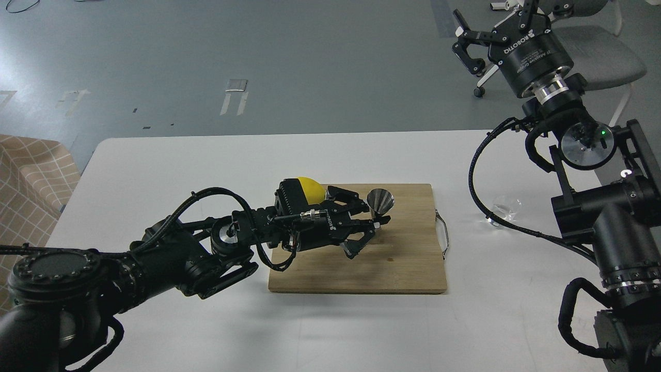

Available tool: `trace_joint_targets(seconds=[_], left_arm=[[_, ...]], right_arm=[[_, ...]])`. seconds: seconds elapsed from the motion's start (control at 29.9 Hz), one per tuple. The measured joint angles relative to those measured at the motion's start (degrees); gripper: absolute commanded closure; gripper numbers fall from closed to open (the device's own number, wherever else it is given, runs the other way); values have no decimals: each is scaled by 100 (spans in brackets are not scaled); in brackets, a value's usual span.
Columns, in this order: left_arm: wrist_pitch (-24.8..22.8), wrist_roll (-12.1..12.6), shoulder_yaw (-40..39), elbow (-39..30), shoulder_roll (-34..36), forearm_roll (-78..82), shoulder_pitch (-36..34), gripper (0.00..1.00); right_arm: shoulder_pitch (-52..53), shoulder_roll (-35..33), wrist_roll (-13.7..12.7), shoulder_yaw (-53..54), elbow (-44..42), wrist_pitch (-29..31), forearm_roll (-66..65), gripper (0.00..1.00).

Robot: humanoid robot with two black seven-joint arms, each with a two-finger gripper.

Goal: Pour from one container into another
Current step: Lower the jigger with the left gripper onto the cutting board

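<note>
From the head view, the left end effector sits over the rectangular wooden cutting board, fingers closed on the small shiny steel hourglass jigger, holding it. Behind it lies a yellow lemon. The short clear glass cup stands untouched on the white counter, right of the board. The right end effector hangs high, agape and empty. Judging by this, pouring has not begun.
</note>
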Motion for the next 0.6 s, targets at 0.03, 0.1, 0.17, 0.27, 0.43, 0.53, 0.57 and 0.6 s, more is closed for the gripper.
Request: trace_joint_targets(seconds=[0.03, 0.1, 0.17, 0.27, 0.43, 0.53, 0.57, 0.6], left_arm=[[0, 0, 0, 1, 2, 0, 0, 87], [0, 0, 2, 3, 11, 1, -6, 87], [0, 0, 4, 3, 21, 6, -12, 87], [0, 0, 8, 4, 61, 7, -12, 87], [0, 0, 18, 95, 99, 9, 2, 87], [0, 0, 18, 128, 119, -10, 8, 87], [0, 0, 18, 134, 128, -14, 12, 87], [0, 0, 18, 138, 135, -17, 15, 87]], right_arm=[[0, 0, 0, 0, 0, 0, 0, 0], [0, 0, 0, -1, 0, 0, 0, 0], [0, 0, 0, -4, 0, 0, 0, 0], [0, 0, 0, -4, 2, 0, 0, 0], [0, 7, -6, -4, 16, 0, 0, 0], [0, 8, -7, -4, 18, 0, 0, 0], [0, 8, -8, -4, 18, 0, 0, 0], [0, 8, -8, -5, 18, 0, 0, 0]])
